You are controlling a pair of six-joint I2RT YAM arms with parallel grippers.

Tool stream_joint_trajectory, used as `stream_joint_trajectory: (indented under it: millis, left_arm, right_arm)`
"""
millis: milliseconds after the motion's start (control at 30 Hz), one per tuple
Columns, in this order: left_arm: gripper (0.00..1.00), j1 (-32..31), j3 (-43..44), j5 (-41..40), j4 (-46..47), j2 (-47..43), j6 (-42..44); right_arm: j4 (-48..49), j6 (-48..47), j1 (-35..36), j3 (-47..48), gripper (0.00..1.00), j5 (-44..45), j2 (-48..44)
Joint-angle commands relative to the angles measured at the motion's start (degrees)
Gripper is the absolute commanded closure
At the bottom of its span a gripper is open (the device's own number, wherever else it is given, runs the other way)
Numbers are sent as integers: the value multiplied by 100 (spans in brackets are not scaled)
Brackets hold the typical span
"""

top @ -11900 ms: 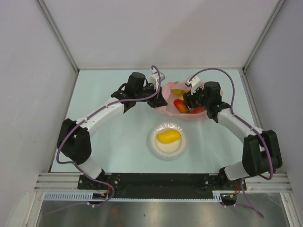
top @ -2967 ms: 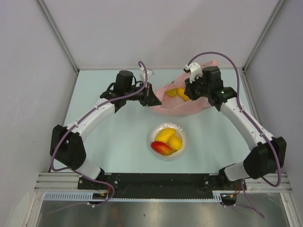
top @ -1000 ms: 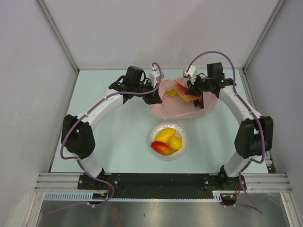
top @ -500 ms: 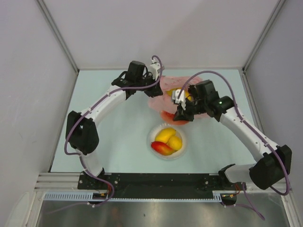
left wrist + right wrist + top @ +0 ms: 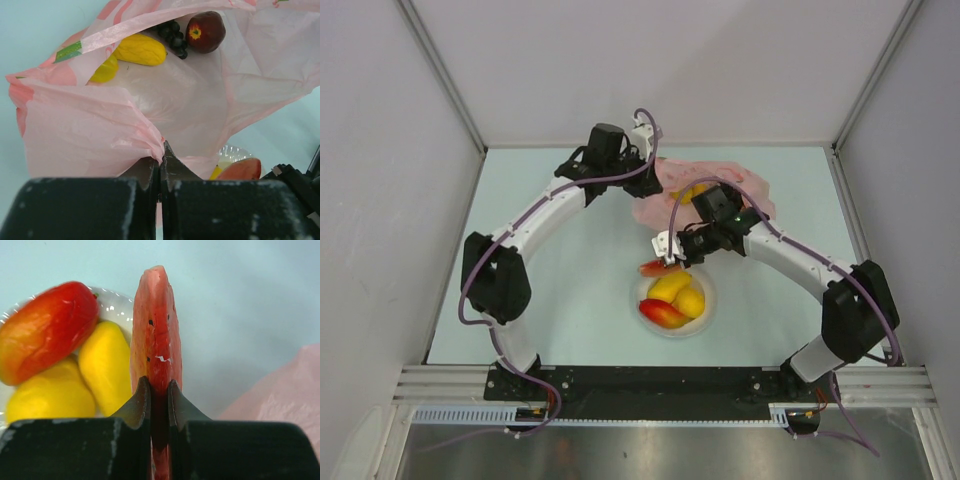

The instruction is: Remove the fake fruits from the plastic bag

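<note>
I saw the left arm and right arm as white links joined by black housings. A purple cable trailed back from each wrist, past a small white camera block. The left gripper and right gripper had matte black fingers tapering to thin tips.

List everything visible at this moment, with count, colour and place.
table: 1, pale blue-green, under everything
walls: 3, grey-white, around the table
plate: 1, white, mid-table near the arms
bag: 1, translucent pink, beyond the plate, mouth open
yellow fruits: 4, yellow, two on the plate, two in the bag
mango: 1, red-orange, on the plate
slice: 1, pinkish-red, in the right gripper by the plate's far rim
apple: 1, dark red, in the bag
grapes: 1 bunch, dark purple, in the bag beside the apple
left gripper: 1, black, shut on the bag's edge
right gripper: 1, black, shut on the slice
</note>
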Motion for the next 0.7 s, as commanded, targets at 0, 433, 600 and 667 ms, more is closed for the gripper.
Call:
stream_joint_trajectory:
  millis: [0, 433, 600, 667]
  left_arm:
    - [100, 129, 141, 38, 138, -80, -132]
    - [100, 138, -44, 161, 261, -177, -220]
    - [100, 138, -70, 152, 218, -203, -167]
    - [100, 138, -79, 143, 244, -203, -167]
  right_arm:
    - [291, -1765, 70, 59, 95, -272, 203]
    - [185, -2811, 325, 111, 90, -571, 748]
    - [-69, -3225, 387, 164, 89, -553, 872]
    - [-131, -3452, 387, 164, 88, -448, 959]
